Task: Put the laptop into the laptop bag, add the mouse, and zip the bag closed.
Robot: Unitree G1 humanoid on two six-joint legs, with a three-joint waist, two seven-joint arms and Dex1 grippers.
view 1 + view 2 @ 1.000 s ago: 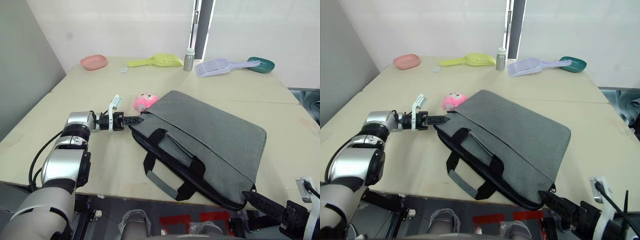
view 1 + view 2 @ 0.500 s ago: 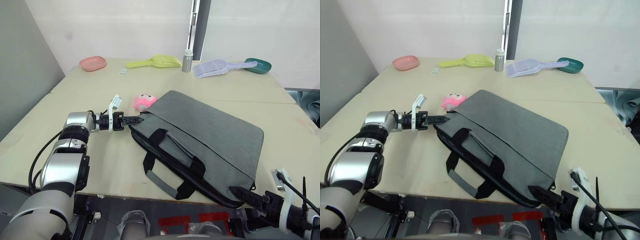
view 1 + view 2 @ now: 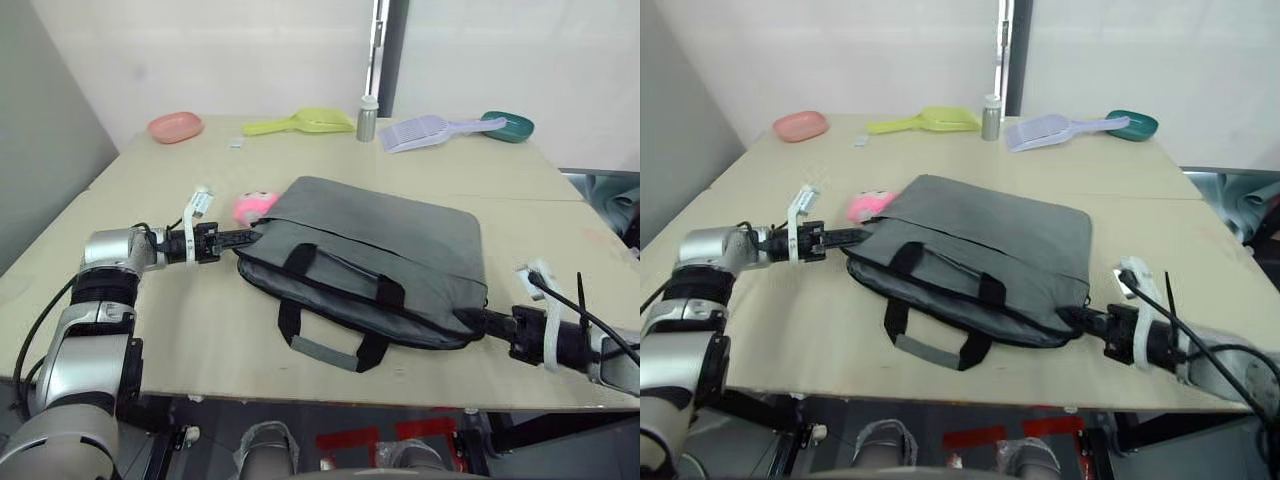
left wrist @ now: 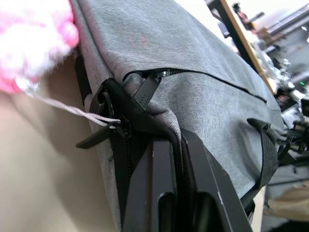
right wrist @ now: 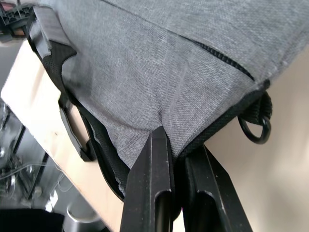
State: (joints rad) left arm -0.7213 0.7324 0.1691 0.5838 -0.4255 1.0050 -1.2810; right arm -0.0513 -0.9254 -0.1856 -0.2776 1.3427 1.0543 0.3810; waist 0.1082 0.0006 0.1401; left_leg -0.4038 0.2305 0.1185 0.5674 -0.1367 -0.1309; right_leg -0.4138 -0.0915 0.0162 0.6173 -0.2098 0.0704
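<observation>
Pink plush (image 3: 253, 206) crowds bag (image 3: 390, 240) left end; near table (image 3: 200, 320) open.

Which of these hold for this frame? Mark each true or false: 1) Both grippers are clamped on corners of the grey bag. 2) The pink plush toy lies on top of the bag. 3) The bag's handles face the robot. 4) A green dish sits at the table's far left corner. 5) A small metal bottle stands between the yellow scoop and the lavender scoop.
1) True: the left gripper and the right gripper each pinch a corner of the grey bag.
2) False: the pink plush toy lies on the table beside the bag.
3) True: the handles point toward the robot.
4) False: a pink dish sits there; the green dish is far right.
5) True: the bottle stands between the yellow scoop and the lavender scoop.
</observation>
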